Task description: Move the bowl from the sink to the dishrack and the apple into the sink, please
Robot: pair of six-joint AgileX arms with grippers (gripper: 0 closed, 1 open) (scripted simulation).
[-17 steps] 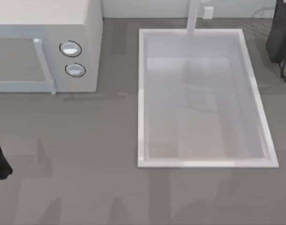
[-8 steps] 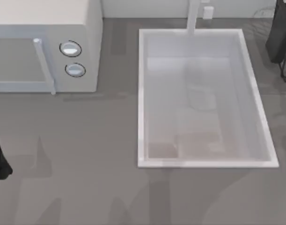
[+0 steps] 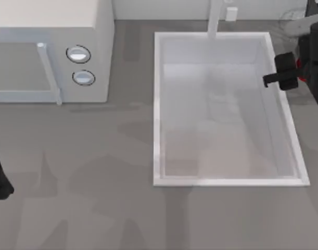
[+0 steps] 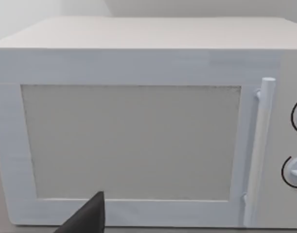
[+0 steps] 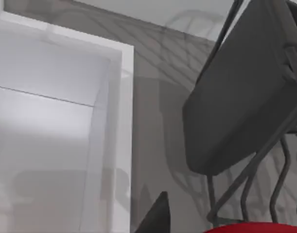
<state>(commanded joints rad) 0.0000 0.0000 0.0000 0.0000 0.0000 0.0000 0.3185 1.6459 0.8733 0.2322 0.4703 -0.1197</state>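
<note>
apple [image 5: 257, 227] shows as a red sliver at the edge of the right wrist view, close under the right gripper, just beside the dishrack [image 5: 265, 194] wires and a dark tilted panel [image 5: 240, 92] propped in them. a fleck of red also shows beside the arm in the top view, off the sink's right rim. judged: small, rigid, glossy skin, so it can slip between narrow pads; light enough for one gripper. best hold looks like across its widest part, fingers square to it, not on the crown. cannot tell whether the right gripper [image 3: 280, 73] is open, closed or already holding the fruit; only one dark fingertip [image 5: 155, 218] is visible. bowl: no sign of it in the sink, so that half looks done, though i cannot confirm it sits in the rack.

sink [image 3: 157, 104] basin is bare white, faucet [image 3: 215, 18] at the far rim.

change since half a second ago: right arm, then out of view, has swung in over the sink's right rim.

left gripper [image 3: 0, 179] parked at the table's left edge, facing the microwave [image 4: 138, 121]; finger state cannot tell.
</note>
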